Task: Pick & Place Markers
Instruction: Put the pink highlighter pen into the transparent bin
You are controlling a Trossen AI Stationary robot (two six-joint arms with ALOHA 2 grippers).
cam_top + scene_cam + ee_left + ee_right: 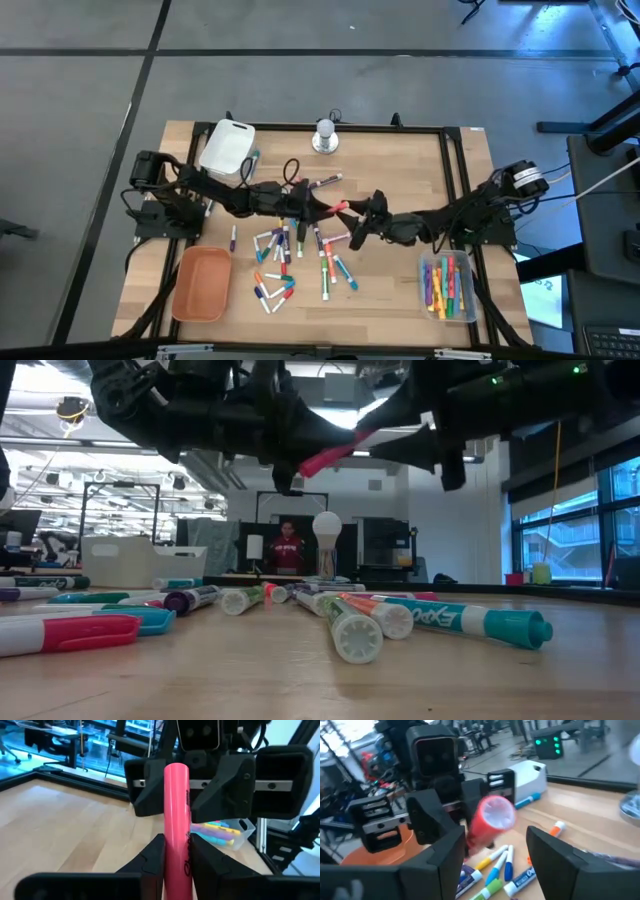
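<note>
We see pink marker (176, 815) up in air over table middle. Left gripper (175, 857) squeezes it. Right gripper (492, 855) open around far end. Marker light, hard, slippery; we grab middle.

pink marker (489, 822) blurred, its rear end hidden, perhaps within left gripper (175, 857)
</note>
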